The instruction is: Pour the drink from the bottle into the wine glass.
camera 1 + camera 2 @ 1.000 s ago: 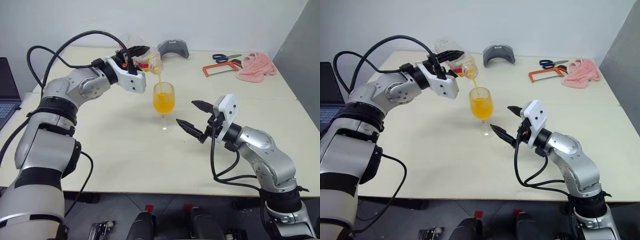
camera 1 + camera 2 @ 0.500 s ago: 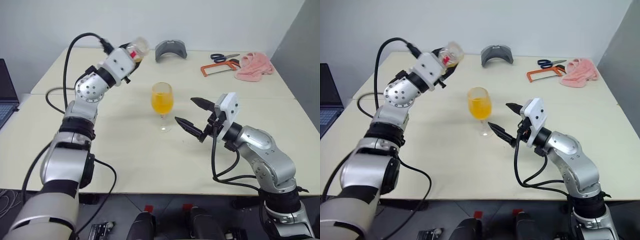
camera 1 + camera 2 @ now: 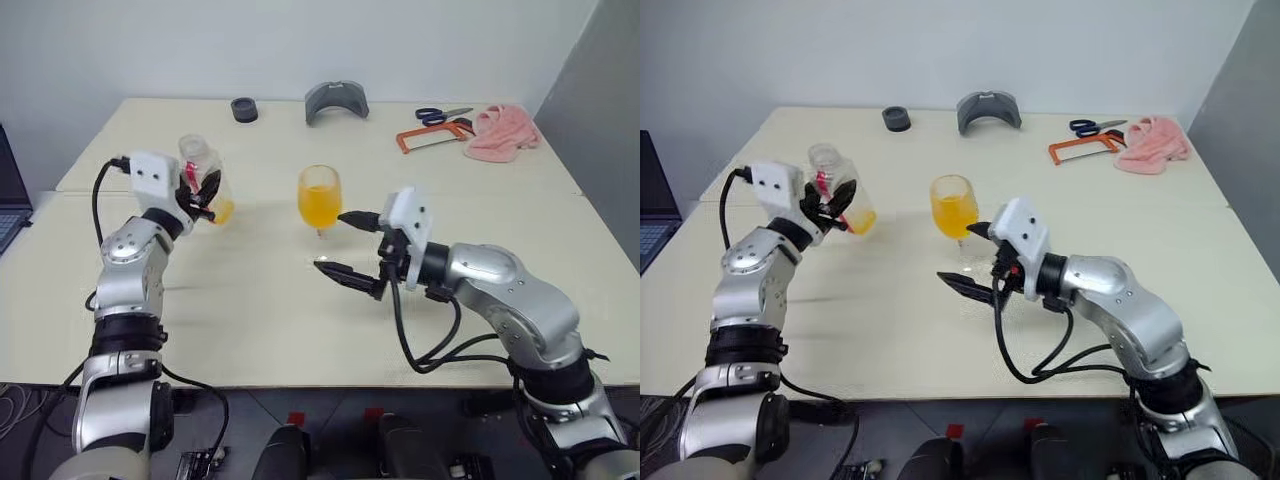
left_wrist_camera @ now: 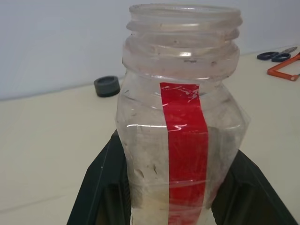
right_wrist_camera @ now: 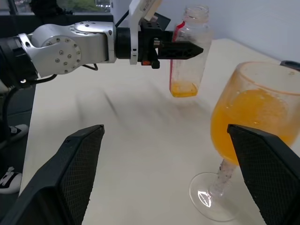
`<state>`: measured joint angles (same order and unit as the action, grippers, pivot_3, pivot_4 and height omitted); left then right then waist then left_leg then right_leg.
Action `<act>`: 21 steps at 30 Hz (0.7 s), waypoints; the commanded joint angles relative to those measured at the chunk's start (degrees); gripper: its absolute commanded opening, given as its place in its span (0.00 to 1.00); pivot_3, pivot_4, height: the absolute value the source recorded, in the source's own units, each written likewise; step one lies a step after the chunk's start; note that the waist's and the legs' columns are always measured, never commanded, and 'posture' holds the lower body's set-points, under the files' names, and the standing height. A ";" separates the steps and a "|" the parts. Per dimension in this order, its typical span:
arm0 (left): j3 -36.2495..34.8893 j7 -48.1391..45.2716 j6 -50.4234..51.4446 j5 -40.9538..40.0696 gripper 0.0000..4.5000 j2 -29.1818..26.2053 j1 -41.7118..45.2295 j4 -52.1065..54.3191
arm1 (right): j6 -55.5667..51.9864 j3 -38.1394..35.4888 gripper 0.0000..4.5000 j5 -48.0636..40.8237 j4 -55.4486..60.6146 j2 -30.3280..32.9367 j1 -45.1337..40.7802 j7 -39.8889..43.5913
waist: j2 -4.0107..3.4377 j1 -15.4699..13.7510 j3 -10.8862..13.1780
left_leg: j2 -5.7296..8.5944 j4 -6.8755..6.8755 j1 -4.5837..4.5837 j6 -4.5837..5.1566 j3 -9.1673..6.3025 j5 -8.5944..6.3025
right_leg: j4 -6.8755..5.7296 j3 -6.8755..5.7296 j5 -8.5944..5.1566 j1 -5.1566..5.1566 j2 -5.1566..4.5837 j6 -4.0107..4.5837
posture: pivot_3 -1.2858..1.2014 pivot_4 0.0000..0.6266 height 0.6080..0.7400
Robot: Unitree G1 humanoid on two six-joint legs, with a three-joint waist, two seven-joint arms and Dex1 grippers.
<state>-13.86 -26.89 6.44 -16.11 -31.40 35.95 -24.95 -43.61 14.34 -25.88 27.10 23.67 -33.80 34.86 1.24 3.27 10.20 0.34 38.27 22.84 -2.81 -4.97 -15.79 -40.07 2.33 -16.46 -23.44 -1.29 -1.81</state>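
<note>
The clear bottle (image 3: 195,158) with its red label strip stands upright and uncapped above the table's left side, my left gripper (image 3: 207,188) shut on its body. A little orange drink (image 3: 223,212) lies in its bottom. The wine glass (image 3: 319,196) stands mid-table, its bowl largely full of the orange drink. My right gripper (image 3: 342,243) is open just right of the glass at stem height. In the right wrist view the wine glass (image 5: 248,117) stands ahead of the spread fingers (image 5: 75,173), nearer one of them and apart from both.
At the table's far edge lie a dark round ring (image 3: 244,109), a grey curved piece (image 3: 336,100), scissors (image 3: 438,114), an orange hacksaw (image 3: 430,138) and a pink cloth (image 3: 500,132). A laptop (image 3: 8,190) sits at the left edge.
The pouring has stopped. My left arm swung the bottle left and down, away from the glass, and rolled it upright. My right gripper moved left, closer to the glass, still open.
</note>
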 commanded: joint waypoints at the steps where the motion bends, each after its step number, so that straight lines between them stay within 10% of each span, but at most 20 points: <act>1: -2.71 1.64 -0.87 -0.93 0.37 0.25 -1.15 1.46 | 0.01 2.35 1.00 0.93 -0.18 -1.17 -3.08 0.77 | 0.01 -0.07 0.00 | -0.01 0.01 0.00 0.00 0.01 0.00 | 0.00 0.01 0.00 0.00 -0.02 0.00 | 0.52 0.24 1.00; 16: -3.63 6.16 -5.69 0.48 0.37 3.73 -1.55 -6.40 | 1.89 4.91 1.00 3.61 -2.92 -4.84 -5.61 2.32 | 0.20 -0.27 -0.15 | 0.02 0.01 -0.03 0.04 0.02 -0.02 | 0.00 0.00 0.01 0.01 -0.05 0.00 | 0.52 0.24 1.00; 21: -4.40 6.50 -6.47 -0.38 0.72 4.14 -1.85 -7.46 | 1.66 4.89 1.00 4.05 -3.15 -5.72 -5.73 2.15 | 0.20 -0.23 -0.16 | 0.02 0.01 -0.04 0.06 0.02 -0.04 | -0.01 0.00 0.01 0.01 -0.05 0.01 | 0.52 0.24 1.00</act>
<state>-17.29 -20.62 0.80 -16.34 -27.10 33.92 -32.86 -42.91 19.42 -21.79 23.27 18.52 -38.31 36.74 1.44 3.05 10.04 0.36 38.27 22.81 -2.74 -4.96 -15.83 -40.08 2.31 -16.46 -23.43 -1.34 -1.80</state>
